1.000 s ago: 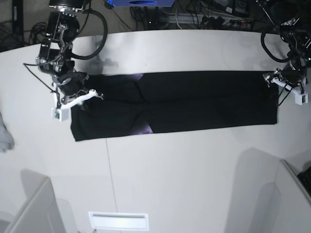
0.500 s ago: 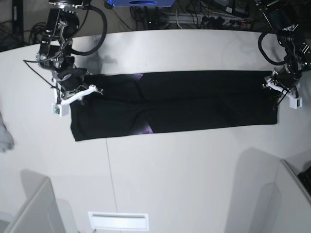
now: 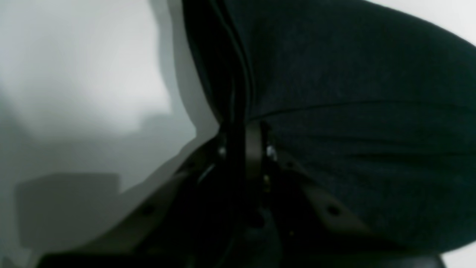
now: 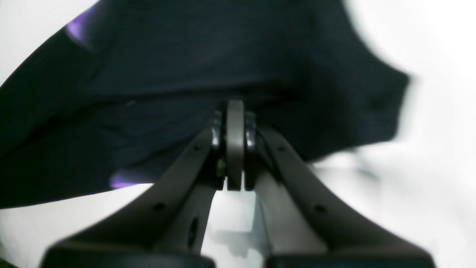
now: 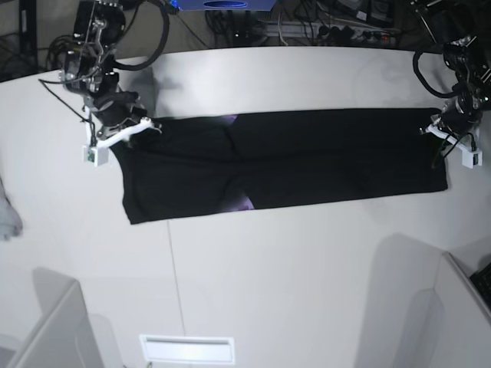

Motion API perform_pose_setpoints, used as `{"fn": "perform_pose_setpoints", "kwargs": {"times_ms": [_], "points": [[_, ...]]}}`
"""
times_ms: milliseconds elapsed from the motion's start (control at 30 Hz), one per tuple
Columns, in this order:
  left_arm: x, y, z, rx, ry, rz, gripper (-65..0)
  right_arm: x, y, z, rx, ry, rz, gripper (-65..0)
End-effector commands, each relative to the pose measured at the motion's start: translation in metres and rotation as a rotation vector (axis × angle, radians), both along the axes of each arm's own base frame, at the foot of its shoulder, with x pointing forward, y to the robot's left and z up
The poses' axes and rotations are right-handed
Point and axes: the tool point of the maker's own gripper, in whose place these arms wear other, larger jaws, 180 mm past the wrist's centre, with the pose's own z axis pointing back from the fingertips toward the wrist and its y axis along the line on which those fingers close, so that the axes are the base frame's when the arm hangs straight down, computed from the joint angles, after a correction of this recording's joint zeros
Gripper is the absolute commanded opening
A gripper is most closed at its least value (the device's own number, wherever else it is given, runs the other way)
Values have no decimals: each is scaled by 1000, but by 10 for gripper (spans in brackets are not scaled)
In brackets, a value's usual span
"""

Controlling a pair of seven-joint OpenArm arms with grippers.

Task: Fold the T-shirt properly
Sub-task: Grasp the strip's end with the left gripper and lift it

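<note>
The black T-shirt (image 5: 307, 157) lies as a long folded band across the white table (image 5: 268, 268), with bits of purple print (image 5: 244, 204) showing at the folds. At its far left corner my right gripper (image 5: 151, 127) is shut on the cloth; in the right wrist view its closed tips (image 4: 234, 111) meet the dark fabric (image 4: 186, 56). My left gripper (image 5: 431, 130) is at the band's far right corner. In the left wrist view its jaws (image 3: 243, 145) are pressed together on the shirt's edge (image 3: 353, 111).
A light grey cloth (image 5: 8, 215) lies at the table's left edge. Grey panels stand at the front left (image 5: 54, 330) and front right (image 5: 430, 307), with a white slotted plate (image 5: 186, 349) between them. Cables (image 5: 322, 23) run behind the table.
My left gripper has closed on the shirt's right end. The whole band has shifted a little to the right, and the right gripper with the left corner has moved toward the back.
</note>
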Motion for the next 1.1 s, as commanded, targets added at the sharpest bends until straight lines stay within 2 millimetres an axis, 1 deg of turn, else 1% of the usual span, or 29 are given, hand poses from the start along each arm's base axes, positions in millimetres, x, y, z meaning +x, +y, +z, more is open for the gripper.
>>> {"fn": "perform_pose_setpoints", "kwargs": {"times_ms": [0, 67, 100, 200, 267, 400, 567, 667, 800, 900, 1067], "points": [[9, 15, 22, 53, -50, -14, -650, 5, -4, 10, -7, -49, -10, -650], [9, 17, 30, 75, -60, -28, -650, 2, -5, 8, -11, -56, -20, -650], [12, 15, 35, 86, -74, -38, -650, 1, -6, 8, -13, -59, -23, -650], [9, 8, 47, 126, -90, -79, -650, -2, -7, 7, -15, -60, -28, -650], [10, 2, 58, 156, -110, -110, -650, -2, -7, 7, -15, -60, -28, -650], [6, -14, 74, 201, -135, -174, -650, -2, -7, 7, -15, -62, -28, -650], [3, -26, 89, 229, -160, -163, -650, 0, -6, 8, -14, -66, -28, -650], [5, -40, 97, 224, -196, -171, -650, 0, -6, 8, -12, -66, -29, -650], [2, -51, 97, 210, -207, -176, -650, 1, -6, 9, -11, -68, -29, -650], [3, -73, 88, 182, -192, -231, -650, 1, -6, 9, -11, -68, -29, -650], [4, -99, 78, 142, -180, -288, -650, 1, -6, 9, -11, -68, -29, -650]]}}
